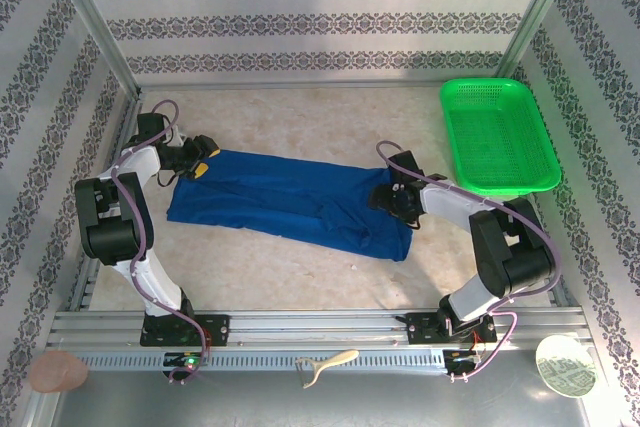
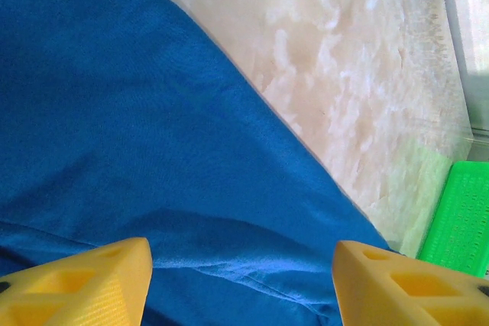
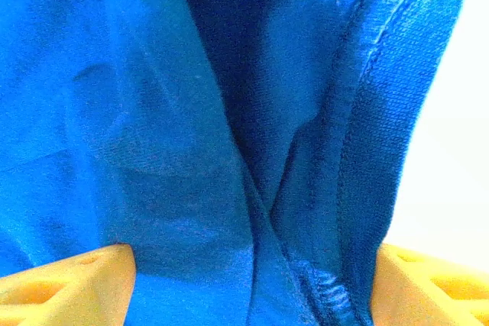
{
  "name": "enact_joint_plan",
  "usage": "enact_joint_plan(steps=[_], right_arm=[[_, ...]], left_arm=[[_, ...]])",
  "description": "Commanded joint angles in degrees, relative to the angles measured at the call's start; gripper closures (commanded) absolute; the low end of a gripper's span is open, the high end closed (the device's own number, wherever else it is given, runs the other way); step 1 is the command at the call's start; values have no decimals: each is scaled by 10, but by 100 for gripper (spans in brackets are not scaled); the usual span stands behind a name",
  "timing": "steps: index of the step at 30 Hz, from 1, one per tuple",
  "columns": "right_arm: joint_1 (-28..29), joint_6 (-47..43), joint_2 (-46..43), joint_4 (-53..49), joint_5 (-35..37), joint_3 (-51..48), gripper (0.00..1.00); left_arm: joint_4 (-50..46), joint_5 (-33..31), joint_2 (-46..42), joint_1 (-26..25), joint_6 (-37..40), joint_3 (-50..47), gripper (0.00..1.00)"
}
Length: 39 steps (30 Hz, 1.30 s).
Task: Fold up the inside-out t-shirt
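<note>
Along the bottom edge of the top view, three things are seen on the metal strip: a pink disc (image 1: 57, 372) lower left, a cream tool (image 1: 327, 364) at centre, and a pale round lid (image 1: 565, 365) lower right. Just above them, both arm bases are bolted on a rail (image 1: 320, 327).

The shirt (image 1: 290, 202) is spread flat across mid-table (image 1: 300, 112), long axis left to right, slightly tilted down to the right. Wrinkles and a bunched patch are seen toward its right end.

The left gripper (image 1: 200, 160) is placed at the shirt's upper-left corner. In the left wrist view its yellow fingers (image 2: 84, 280) are held wide apart, with flat blue cloth seen below and between them; nothing is clamped. Bare table is seen upper right of that frame.

The right gripper (image 1: 397, 199) is set on the shirt's right end. In the right wrist view the jaws are apart, and bunched cloth with a stitched hem is seen between the fingers (image 3: 72, 284). The cloth is not pinched.

The basket (image 1: 480, 84) is seen upper right, well apart from the shirt.
</note>
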Motion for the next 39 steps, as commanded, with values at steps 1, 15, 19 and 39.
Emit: enact_joint_plan(steps=[1,15,19,39], right_arm=[[27,30,31,53,-84,3,24],[27,52,48,143,-45,9,88],[2,47,38,139,-71,3,100],[-206,-67,-51,-54,-96,48,100]], left_arm=[[1,8,8,-4,3,-7,36],[-30,-24,62,-4,36,43,36],[-47,-42,91,-4,59,58,36],[78,-58,-62,-125,-68,-170,35]])
